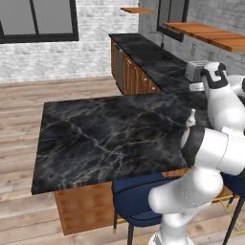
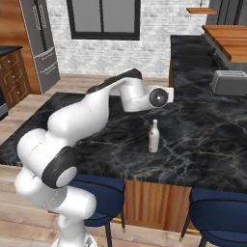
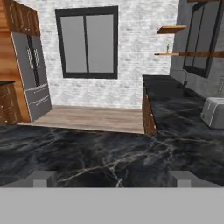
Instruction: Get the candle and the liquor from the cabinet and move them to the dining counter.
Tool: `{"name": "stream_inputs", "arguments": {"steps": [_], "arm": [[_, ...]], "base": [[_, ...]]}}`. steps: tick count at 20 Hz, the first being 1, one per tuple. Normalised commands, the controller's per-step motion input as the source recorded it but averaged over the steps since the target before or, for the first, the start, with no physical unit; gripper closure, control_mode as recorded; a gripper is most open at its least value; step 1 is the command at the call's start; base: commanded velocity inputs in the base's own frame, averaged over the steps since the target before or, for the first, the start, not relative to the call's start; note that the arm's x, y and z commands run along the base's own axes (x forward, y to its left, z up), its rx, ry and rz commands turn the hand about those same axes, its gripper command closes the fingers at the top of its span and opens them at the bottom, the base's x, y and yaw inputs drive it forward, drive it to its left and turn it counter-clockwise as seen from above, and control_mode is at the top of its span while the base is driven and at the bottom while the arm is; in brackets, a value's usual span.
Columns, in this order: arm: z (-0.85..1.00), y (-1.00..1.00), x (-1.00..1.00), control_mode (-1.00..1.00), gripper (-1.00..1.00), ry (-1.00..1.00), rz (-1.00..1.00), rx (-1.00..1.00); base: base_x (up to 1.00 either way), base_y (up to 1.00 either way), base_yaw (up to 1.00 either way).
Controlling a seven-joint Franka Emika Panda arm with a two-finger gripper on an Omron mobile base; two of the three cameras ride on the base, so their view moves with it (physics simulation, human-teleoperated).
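bottle [image 2: 154, 136] upright on the dining counter [image 2: 202, 140], freed | candle [image 3: 167, 47] on far shelf [image 3: 192, 54] | gripper [image 3: 113, 178] spread wide, empty | next: drive close, approach candlestick level, grip stem low

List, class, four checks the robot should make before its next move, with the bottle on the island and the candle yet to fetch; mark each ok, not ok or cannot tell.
1. Bottle upright on the dining island: ok.
2. Claw open, holding nothing: ok.
3. Bottle well away from the island's edge: ok.
4. Candle on the island: not ok; a small one stands on the far wall shelf.
5. Arm clear of the toaster: ok.
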Motion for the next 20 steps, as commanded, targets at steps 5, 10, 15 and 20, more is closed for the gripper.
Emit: {"name": "stream_inputs", "arguments": {"steps": [5, 10, 15, 20], "arm": [[0.48, 0.69, -0.9, -1.0, -1.0, 0.15, -0.01, 0.0], [0.21, 0.88, -0.99, -1.0, -1.0, 0.16, 0.0, 0.0], [0.24, 0.87, -0.87, -1.0, -1.0, 0.14, -0.02, 0.0], [0.28, 0.56, -0.76, -1.0, -1.0, 0.09, -0.02, 0.0]], "base": [[0.0, 0.0, 0.0], [0.0, 0.0, 0.0], [0.0, 0.0, 0.0], [0.0, 0.0, 0.0]]}}
